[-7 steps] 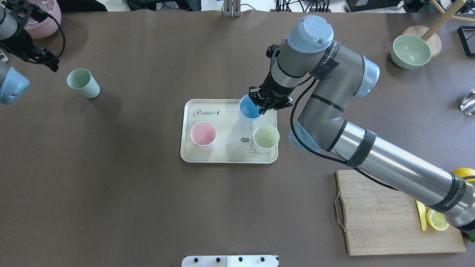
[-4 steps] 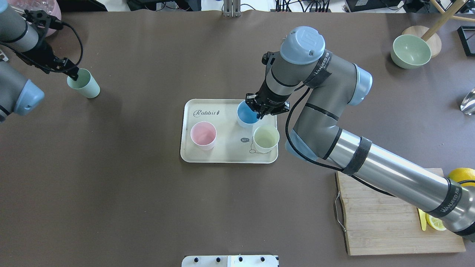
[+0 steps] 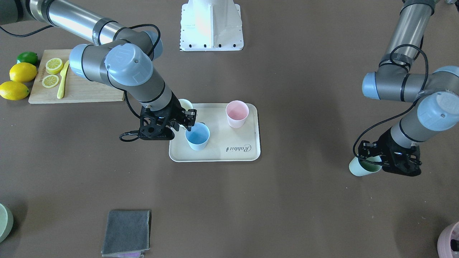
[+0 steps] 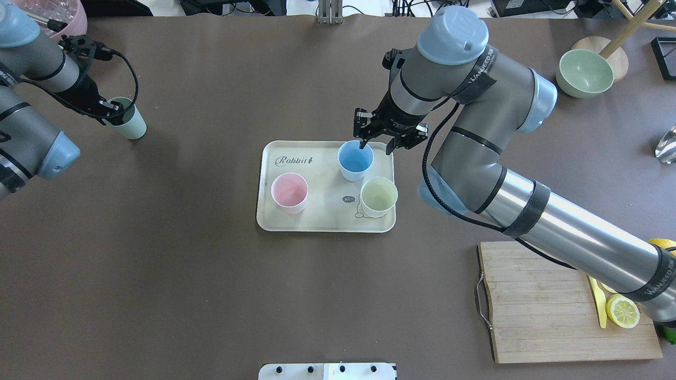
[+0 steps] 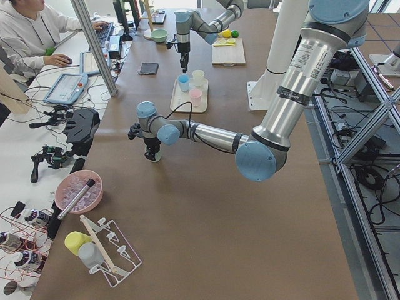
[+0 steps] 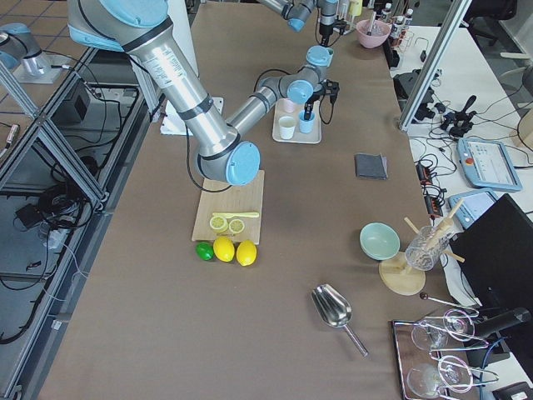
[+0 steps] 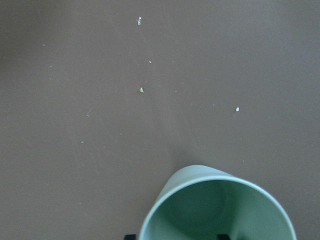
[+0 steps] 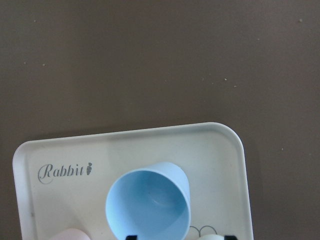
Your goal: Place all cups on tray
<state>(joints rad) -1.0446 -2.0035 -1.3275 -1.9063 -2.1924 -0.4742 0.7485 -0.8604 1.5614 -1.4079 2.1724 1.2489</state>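
Observation:
The cream tray (image 4: 317, 214) lies mid-table with three cups upright on it: pink (image 4: 289, 192), pale yellow (image 4: 378, 196) and light blue (image 4: 355, 160). My right gripper (image 4: 377, 145) is open just above the blue cup's (image 8: 148, 202) far rim; one finger is over its mouth, the other outside. The mint green cup (image 4: 130, 122) stands on the table at the far left. My left gripper (image 4: 115, 110) is open at its rim. In the left wrist view one finger is inside this cup (image 7: 217, 207) and one outside.
A wooden cutting board (image 4: 538, 306) with lemon slices and a yellow knife is at the near right. A pale green bowl (image 4: 584, 73) stands far right, a pink pot (image 4: 63, 16) in the far left corner. A grey cloth (image 3: 126, 232) lies on the operators' side.
My right gripper set the blue cup down on the tray, opened and let it go. My left arm swung in and brought its open fingers to the mint cup's rim.

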